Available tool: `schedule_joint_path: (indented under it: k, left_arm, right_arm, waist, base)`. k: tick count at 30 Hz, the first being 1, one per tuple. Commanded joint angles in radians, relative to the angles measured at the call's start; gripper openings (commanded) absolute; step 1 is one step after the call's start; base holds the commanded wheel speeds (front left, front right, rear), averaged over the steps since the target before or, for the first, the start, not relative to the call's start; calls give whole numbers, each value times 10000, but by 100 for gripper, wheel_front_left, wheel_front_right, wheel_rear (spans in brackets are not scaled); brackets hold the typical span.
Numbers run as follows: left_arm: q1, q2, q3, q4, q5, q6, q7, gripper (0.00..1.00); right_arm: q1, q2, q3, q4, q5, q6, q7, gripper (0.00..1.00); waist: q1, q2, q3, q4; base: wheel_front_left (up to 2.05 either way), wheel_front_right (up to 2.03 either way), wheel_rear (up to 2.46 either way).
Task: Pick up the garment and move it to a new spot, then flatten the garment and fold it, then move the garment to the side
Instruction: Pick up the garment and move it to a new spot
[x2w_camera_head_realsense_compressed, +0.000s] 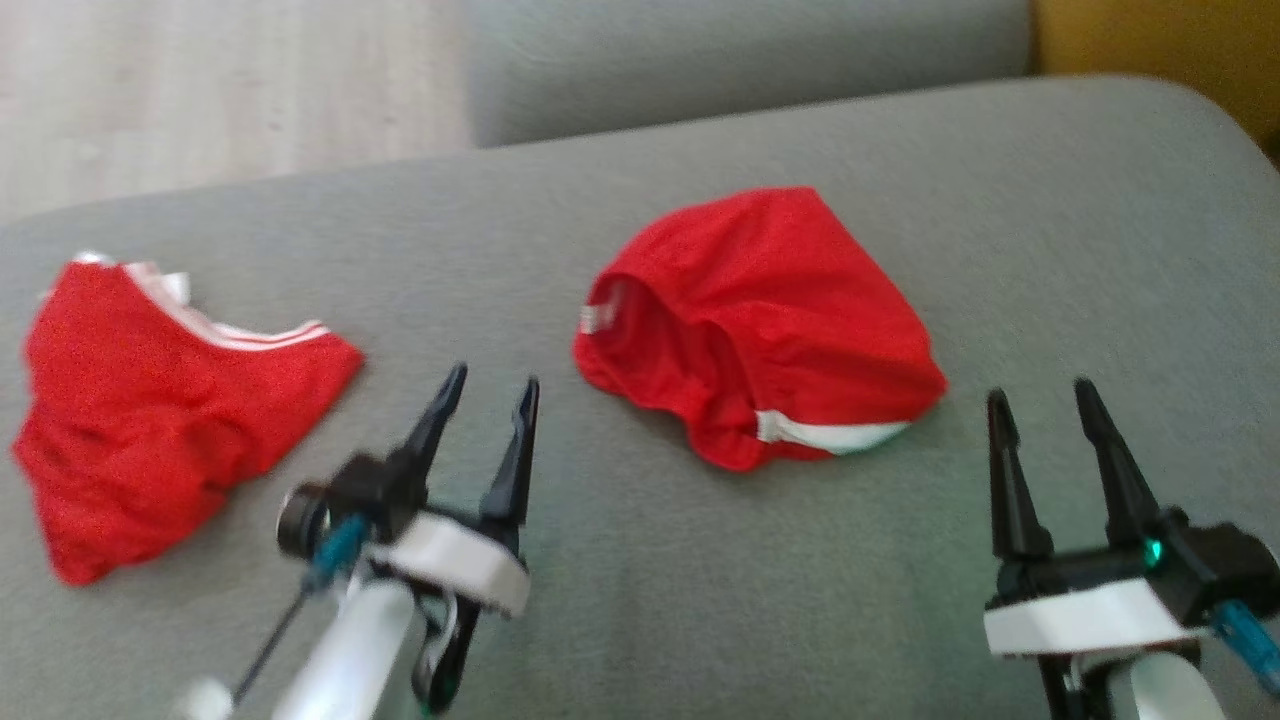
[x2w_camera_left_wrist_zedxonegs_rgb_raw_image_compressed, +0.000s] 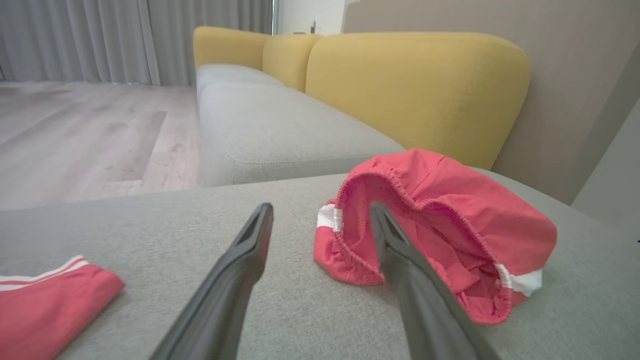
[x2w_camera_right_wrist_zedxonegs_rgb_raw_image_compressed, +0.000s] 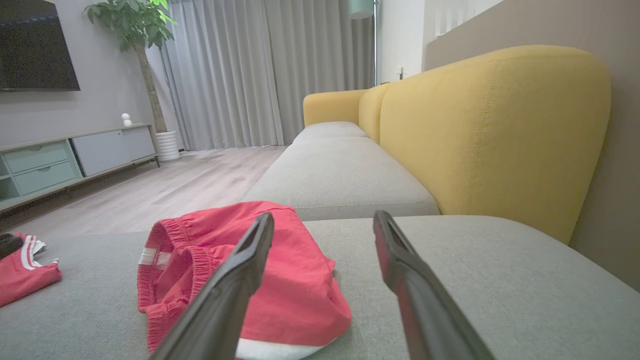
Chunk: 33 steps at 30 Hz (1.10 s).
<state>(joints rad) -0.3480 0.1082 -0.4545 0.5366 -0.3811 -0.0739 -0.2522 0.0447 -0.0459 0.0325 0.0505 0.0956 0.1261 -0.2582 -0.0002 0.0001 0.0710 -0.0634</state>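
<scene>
- Nearest, the left gripper (x2w_camera_head_realsense_compressed: 494, 380) hangs over the grey seat cushion (x2w_camera_head_realsense_compressed: 650, 600), jaws spread and empty, between two red garments.
- Far left: a second red garment (x2w_camera_head_realsense_compressed: 150, 400) lies fairly flat, apart from both grippers.
- Centre: the garment (x2w_camera_head_realsense_compressed: 770, 300) sits crumpled and domed, its elastic waistband (x2w_camera_left_wrist_zedxonegs_rgb_raw_image_compressed: 450, 212) gaping toward the left gripper.
- Right: the right gripper (x2w_camera_head_realsense_compressed: 1040, 395) is open, empty, just beside the garment's white stripe (x2w_camera_head_realsense_compressed: 830, 432).
- Handling, by judgement: thin, light, limp cloth — it will sag and bunch once lifted. Pinch the gathered waistband at two separated points, one per gripper; the thicker elastic edge should slip less than single-layer fabric.
</scene>
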Motion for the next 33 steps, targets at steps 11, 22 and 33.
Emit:
schedule_joint_path:
  k: [11,22,33]
  left_arm:
    - [3249,-515,2497,-4794,1700,916,-94,100]
    - [4585,-576,2508,-5192,2344,1093,-95,100]
    - [4674,-579,2334,-4929,2363,1143,-95,100]
  right_arm:
    - [933,-43,-345,-261,-44,46,-36,100]
    - [1309,-43,-343,-182,-71,46,-36,100]
    - [1378,-43,-308,-170,-159,46,-36,100]
  waist:
    - [2,-1,-1112,1065]
    - [2,-1,-1406,1181]
    - [2,-1,-1485,1316]
  base:
    - [0,0,0]
    - [0,0,0]
    - [0,0,0]
